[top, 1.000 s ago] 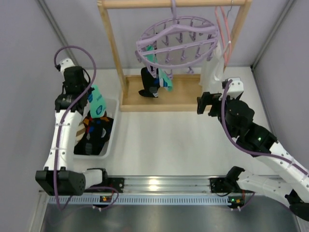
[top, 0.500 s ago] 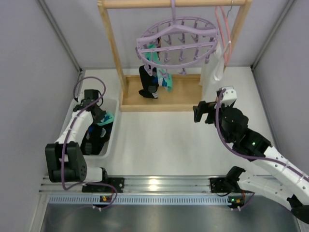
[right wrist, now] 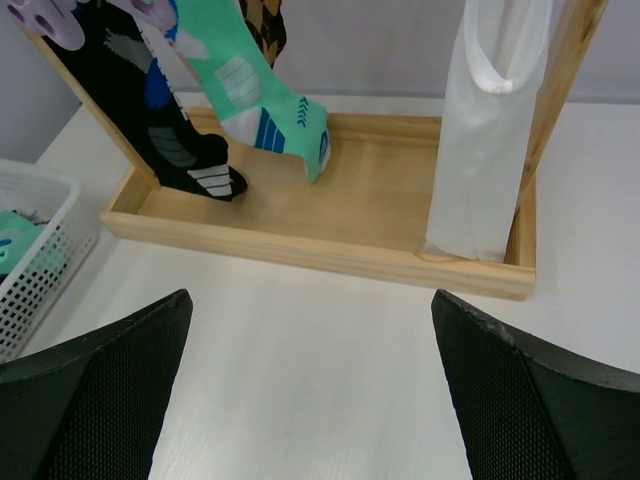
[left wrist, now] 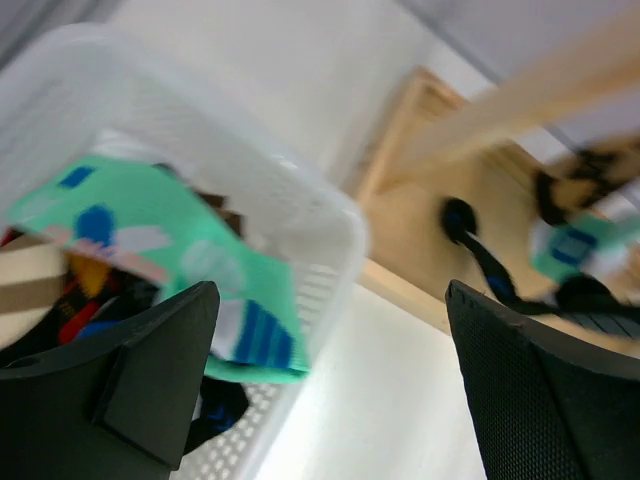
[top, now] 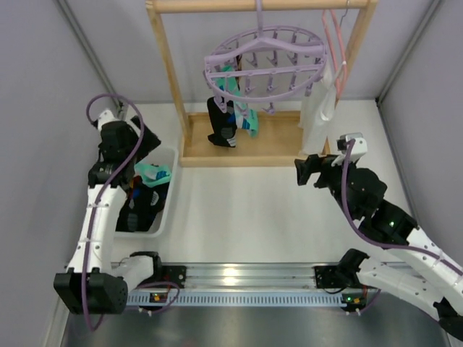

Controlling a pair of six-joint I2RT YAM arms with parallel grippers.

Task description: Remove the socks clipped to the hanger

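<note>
Noted left gripper (left wrist: 330, 292) spread wide, with nothing pinched between the two fingers. Located it above the far end of the white basket (top: 163, 215), at the table's left side. Found a mint-green sock (left wrist: 150, 250) with blue and white patches lying below the gripper, on top of the pile in the basket and close to the rim. Cannot tell from the blurred left wrist view whether the sock touches the left finger. Saw darker socks with coloured patches under it.

Noted right gripper (right wrist: 312, 300) equally wide open and holding nothing. Placed it high over the bare table, near the front edge of the wooden rack base (right wrist: 380, 210), and well apart from any sock.

Located lilac hanger (top: 264, 54) hooked on the rack's top bar. Counted clipped on its left side a black sock (right wrist: 150, 120), a second mint-green sock (right wrist: 250, 100) and a brown argyle sock (right wrist: 262, 25). Saw toes of the first two reaching down to the rack base. Noted white garment (right wrist: 490, 120) hanging at the right post.
</note>
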